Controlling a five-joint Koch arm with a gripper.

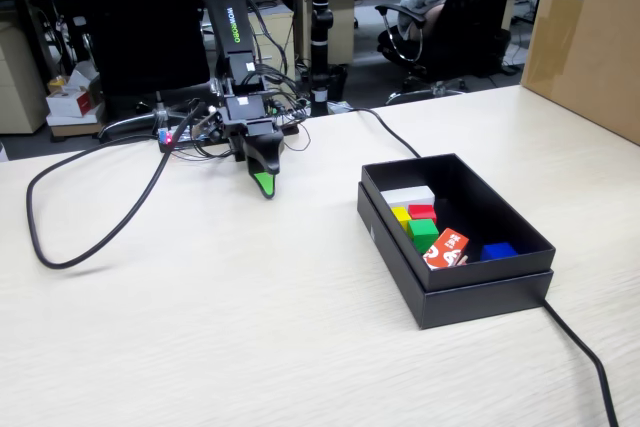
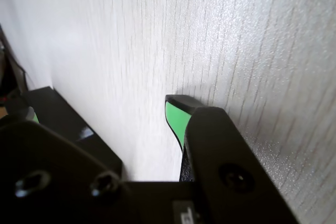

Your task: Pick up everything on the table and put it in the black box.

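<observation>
cubes in green, yellow and red, small and plain, all lie inside the shallow matte black cardboard box, grouped against its left half in the fixed view.

largest to smallest:
- pale wood-grain tabletop: wide bare surface in front of and to the left of the box; the near edge runs out of view. the wrist view shows bare grain ahead of the fingertips.
- big brown cardboard carton: stands at the far right edge, well apart from the box.
- black box: stepped rim, open top, right of centre. a black cable runs from its near right corner toward the bottom edge.
- black arm with a green-tipped gripper: folded low, tip on or just above the tabletop, well apart from the box's left wall. only one tip shows clearly in either view, so whether the jaws are apart or together cannot be told.
- white block: at the far end of the group, just beside the yellow and red cubes.
- red-orange printed packet: tilted, just beside the green cube.
- blue block: near the box's near right wall.
</observation>
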